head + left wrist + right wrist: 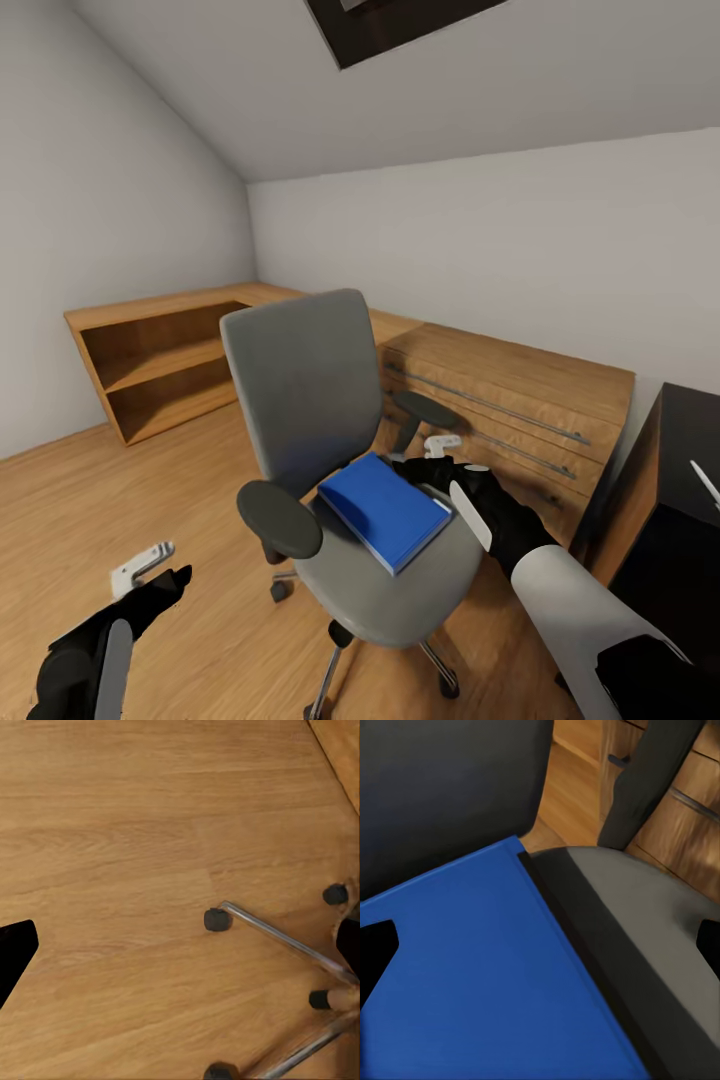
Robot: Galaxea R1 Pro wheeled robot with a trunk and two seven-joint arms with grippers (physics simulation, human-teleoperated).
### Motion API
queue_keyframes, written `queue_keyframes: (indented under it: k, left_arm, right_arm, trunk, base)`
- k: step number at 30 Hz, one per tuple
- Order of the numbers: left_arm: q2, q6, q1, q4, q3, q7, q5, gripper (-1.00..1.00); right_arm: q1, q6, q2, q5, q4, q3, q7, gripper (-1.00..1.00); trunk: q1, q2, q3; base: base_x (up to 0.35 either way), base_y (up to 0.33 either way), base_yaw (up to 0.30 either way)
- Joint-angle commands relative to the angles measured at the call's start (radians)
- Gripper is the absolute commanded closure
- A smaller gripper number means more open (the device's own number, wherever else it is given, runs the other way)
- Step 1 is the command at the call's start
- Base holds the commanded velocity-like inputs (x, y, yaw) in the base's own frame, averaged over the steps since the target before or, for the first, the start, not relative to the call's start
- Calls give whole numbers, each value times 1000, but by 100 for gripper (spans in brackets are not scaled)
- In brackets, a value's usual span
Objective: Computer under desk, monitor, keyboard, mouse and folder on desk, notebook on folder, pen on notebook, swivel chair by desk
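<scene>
Right gripper (pixel 437 455), fingers apart and empty, poised just above the far edge of the blue folder (pixel 385 510), which lies flat on the seat of the grey swivel chair (pixel 300 385); left gripper (pixel 150 568), opening not discernible, low over wood floor (pixel 100 500); wooden drawer unit (pixel 510 400) behind, along the white wall.

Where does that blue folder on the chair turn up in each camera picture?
Head view: folder lies on the seat, lower middle.
Left wrist view: not in it, just floor and chair legs.
Right wrist view: folder covers the lower left.
Shared landmark: swivel chair.
</scene>
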Motion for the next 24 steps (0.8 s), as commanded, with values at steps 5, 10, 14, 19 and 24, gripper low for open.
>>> queue_keyframes:
  k: [5,10,14,19,24]
  left_arm:
    - [-2,27,-53,116,-20,4,72,-100]
    - [1,-70,-59,163,-26,1,77,-100]
    - [1,-105,-59,162,-29,0,77,-100]
    - [0,-109,-59,140,-29,1,76,-100]
    - [0,-110,-59,134,-29,2,75,-100]
  right_arm:
    - [-1,5,-3,-4,-2,0,0,-100]
    - [-1,5,-6,-4,-3,-1,3,-100]
    - [-1,4,-7,-2,-2,0,2,-100]
    - [-1,3,-7,-2,-1,0,2,-100]
    - [-1,4,-7,-2,-1,0,3,-100]
  trunk:
    - [19,-36,-17]
    - [38,-71,-33]
    - [54,-99,-45]
    - [73,-134,-61]
    - [92,-169,-76]
  base:
    - [0,0,0]
    - [0,0,0]
    - [0,0,0]
    - [0,0,0]
    - [0,0,0]
